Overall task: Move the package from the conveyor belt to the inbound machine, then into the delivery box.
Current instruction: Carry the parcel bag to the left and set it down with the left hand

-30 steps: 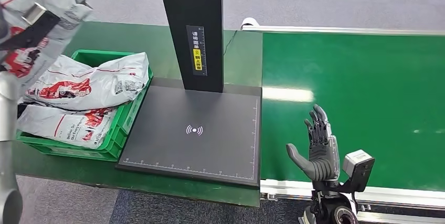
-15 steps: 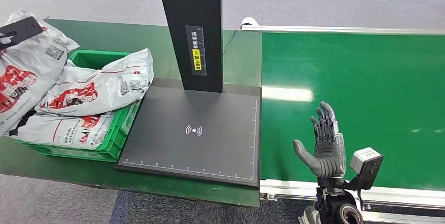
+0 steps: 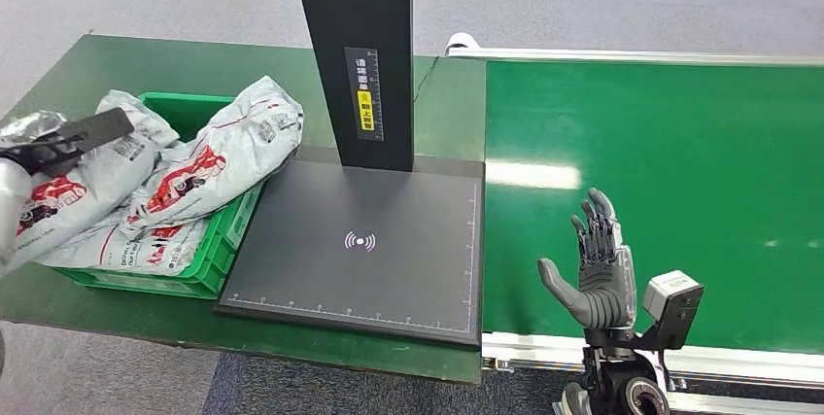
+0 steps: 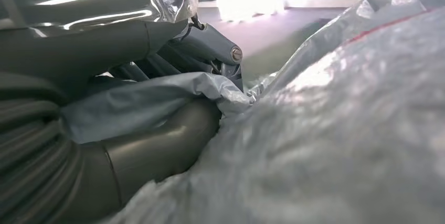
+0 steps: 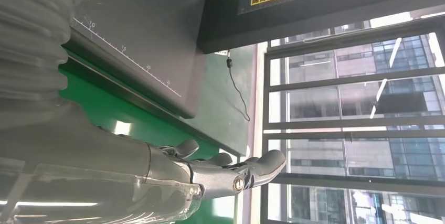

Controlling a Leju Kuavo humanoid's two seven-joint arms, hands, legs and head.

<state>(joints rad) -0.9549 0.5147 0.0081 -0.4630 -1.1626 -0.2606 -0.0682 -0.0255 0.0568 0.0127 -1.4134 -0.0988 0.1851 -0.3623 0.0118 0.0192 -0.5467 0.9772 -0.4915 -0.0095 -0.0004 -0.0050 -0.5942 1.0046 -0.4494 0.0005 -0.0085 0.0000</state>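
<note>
The left hand (image 3: 29, 155) grips the package (image 3: 83, 182) over the green delivery box (image 3: 209, 264), evidently to drop it in; the right hand (image 3: 600, 274) waits released above the conveyor belt (image 3: 680, 162).

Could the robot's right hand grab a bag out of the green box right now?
Probably not. The right hand is open over the conveyor belt, and the scanner plate lies between it and the green box. The left hand already holds a package there.

head view looks down from high; both wrist views sit close behind their hands, only the right one showing the scanner pad (image 3: 360, 240)
</note>
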